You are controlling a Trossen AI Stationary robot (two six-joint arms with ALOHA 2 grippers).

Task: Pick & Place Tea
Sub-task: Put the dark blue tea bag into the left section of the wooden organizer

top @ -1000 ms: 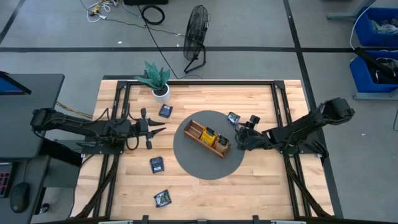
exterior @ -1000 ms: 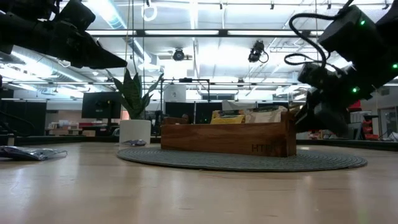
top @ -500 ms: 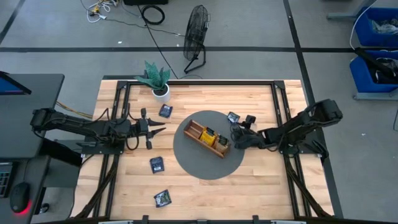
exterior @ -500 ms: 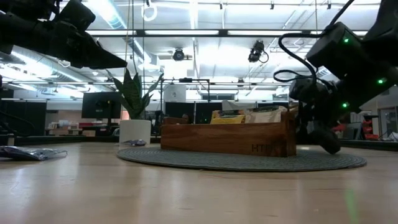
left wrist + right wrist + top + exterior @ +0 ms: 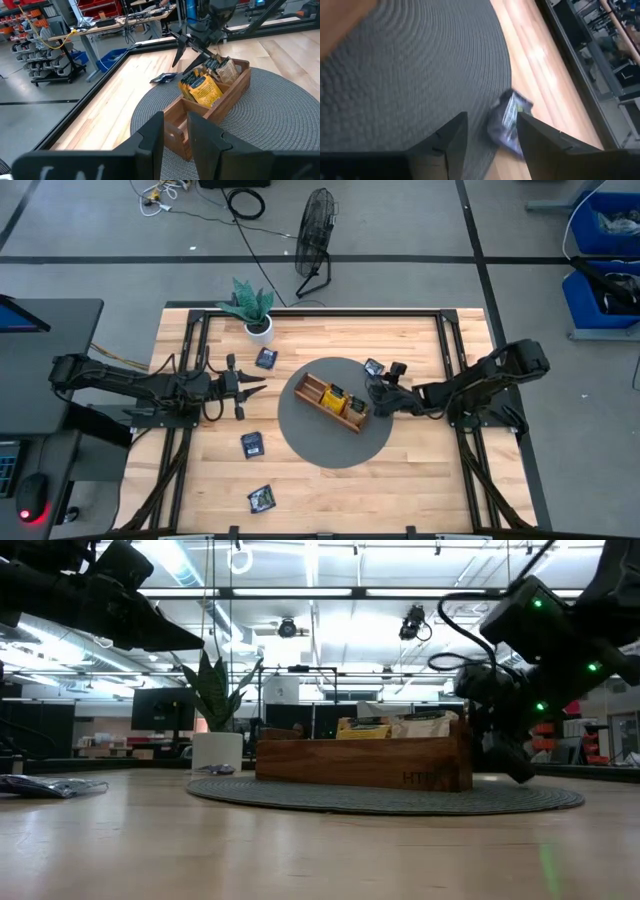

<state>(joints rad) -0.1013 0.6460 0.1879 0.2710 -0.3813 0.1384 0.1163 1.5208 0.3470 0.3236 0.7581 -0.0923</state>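
Observation:
A wooden tray (image 5: 333, 402) with yellow and beige tea sachets (image 5: 202, 89) stands on a round grey mat (image 5: 335, 435). Dark tea sachets lie flat on the table: one at the mat's far right edge (image 5: 375, 367) (image 5: 510, 122), one near the plant (image 5: 266, 358), and two at the near left (image 5: 252, 444) (image 5: 261, 498). My right gripper (image 5: 375, 392) (image 5: 490, 145) is open, low over the mat beside the tray's right end; the sachet at the mat's edge lies just beyond its fingers. My left gripper (image 5: 242, 387) (image 5: 175, 142) hangs open left of the mat, holding nothing.
A potted plant (image 5: 255, 310) stands at the table's far left. A black frame (image 5: 455, 370) runs along the table's edges. A fan (image 5: 315, 240) stands on the floor behind the table. Bare wood lies in front of the mat.
My right gripper has gone toward the tray's right end and sunk closer to the mat, rolling a little. Its fingers have stayed open.

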